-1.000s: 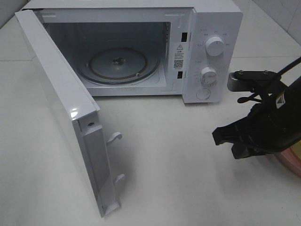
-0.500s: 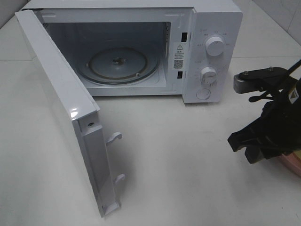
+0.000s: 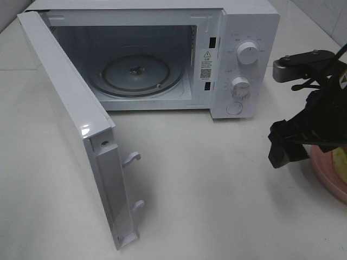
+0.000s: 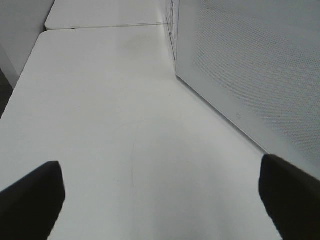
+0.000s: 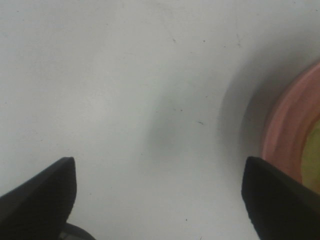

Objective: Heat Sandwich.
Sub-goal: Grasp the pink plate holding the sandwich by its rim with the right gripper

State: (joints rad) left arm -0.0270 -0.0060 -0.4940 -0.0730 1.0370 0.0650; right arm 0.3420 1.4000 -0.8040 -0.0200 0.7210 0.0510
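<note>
Pink is seen at the right edge of the overhead view: a round plate [image 3: 324, 174], only partly in frame. On it a sliver of pale yellow-green is made out, taken to be the sandwich [image 3: 342, 162], most of which is cut off by the frame edge. The right hand [image 5: 160, 195] is held close to the plate's rim, on the side toward the middle of the surface [image 3: 206, 195]. Its fingers are spread wide and nothing is held between them; whether the rim is touched cannot be told. The left hand [image 4: 160, 197] is likewise spread wide and empty, and is shown by its wrist view low over the bare surface beside the open door [image 3: 59, 103]. The microwave [image 3: 246, 27] is stood open, and nothing is seen on its glass turntable [image 3: 135, 76].

The step in hand is judged to be the taking of the plate, so that the sandwich can be carried to the oven. To do this well, the near rim should be straddled by the open fingers, and the grip should be closed only once the rim is seated deep between them. The bread should not be pinched. The plate should be kept level when lifted, so that the sandwich is not slid off. The knobs [image 3: 248, 53] should be passed well clear, and the plate should be set down centred on the turntable.
</note>
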